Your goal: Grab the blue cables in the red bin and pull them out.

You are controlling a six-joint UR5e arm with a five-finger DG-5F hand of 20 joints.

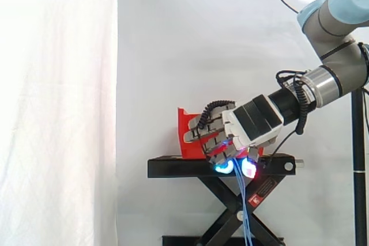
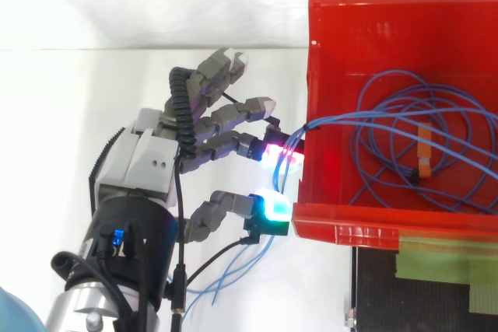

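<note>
- The hand (image 2: 148, 161) is closest in the side view. It sits just outside the red bin's (image 2: 311, 60) near wall, and the arm comes in from the right.
- Grip-wise, the magenta-lit fingertip (image 2: 276, 153) and the cyan-lit thumb pad (image 2: 272, 211) are curled in and pinched on the blue cables (image 2: 334, 120). The other fingers stick out fairly straight toward the bin and aren't touching anything.
- From the pinch, a few blue strands drop straight down past the edge of the stand top in the side view. From above you can see them looping loosely under the hand.
- On the other side of the pinch, the cables run up and over the bin wall, so they're partly out.
- Most of the bundle is inside the bin though, coiled in big loose loops over the floor, mainly the middle and right part.
- There's a small orange tie (image 2: 424, 153) on the coil, roughly mid-loop.
- The bin sits on a black scissor-lift stand (image 1: 173, 168), sitting flat with its open side facing up.
- There's a strip of greenish tape (image 2: 443, 258) on the stand top, right beside the bin.
- Furthest back is the white curtain (image 1: 57, 84).
</note>
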